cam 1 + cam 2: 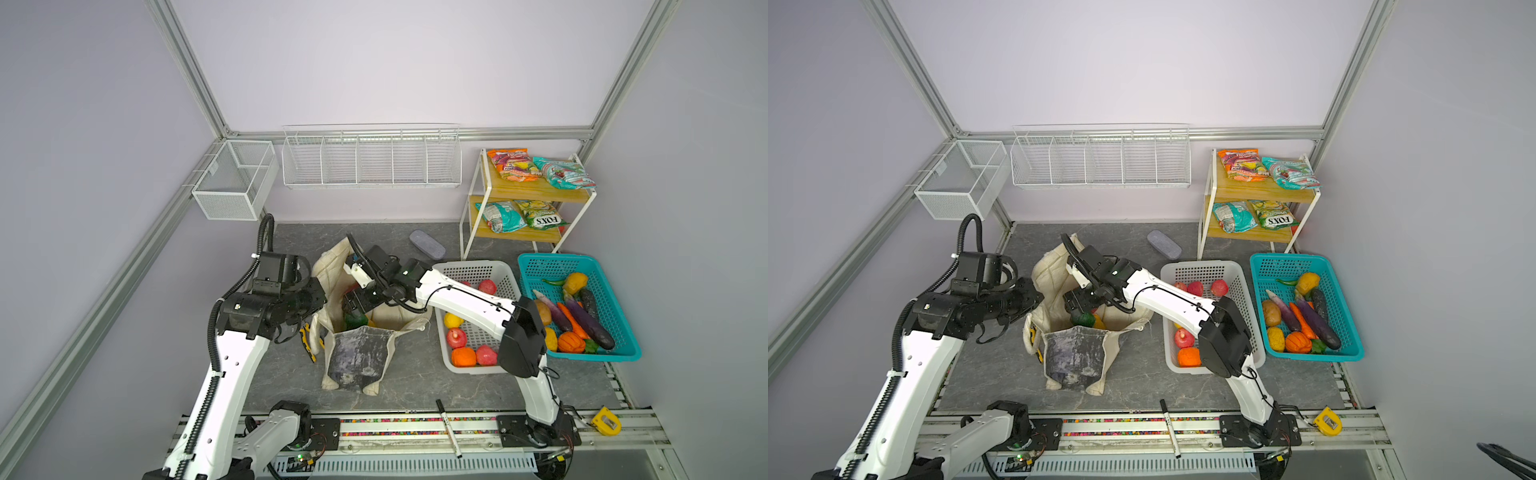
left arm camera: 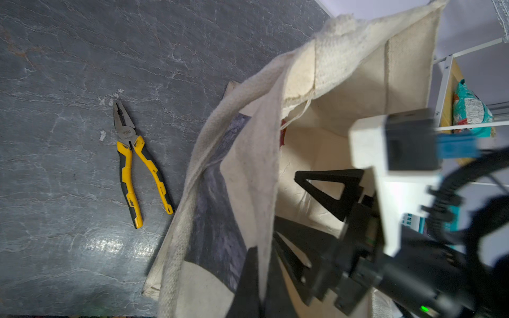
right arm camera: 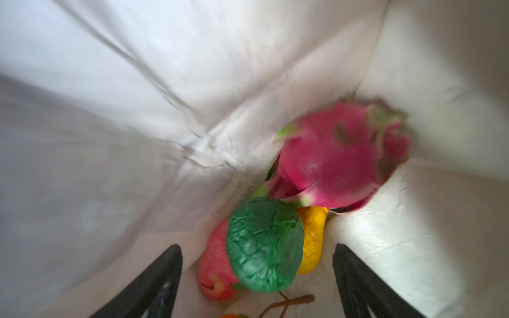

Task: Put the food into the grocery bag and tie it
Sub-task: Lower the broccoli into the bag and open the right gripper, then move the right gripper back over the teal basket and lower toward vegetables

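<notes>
the grocery bag (image 1: 359, 357), standing open at the centre of both top views, is floppy and appears propped only by the left gripper (image 2: 257, 272), closed tight on its rim cloth; a slip there would likely fold the wall over the mouth. the right gripper (image 3: 257, 246), spread wide and empty deep inside, could snag cloth on withdrawal and tip out the dragon fruit (image 3: 330, 159) lying right of centre in the right wrist view.
</notes>
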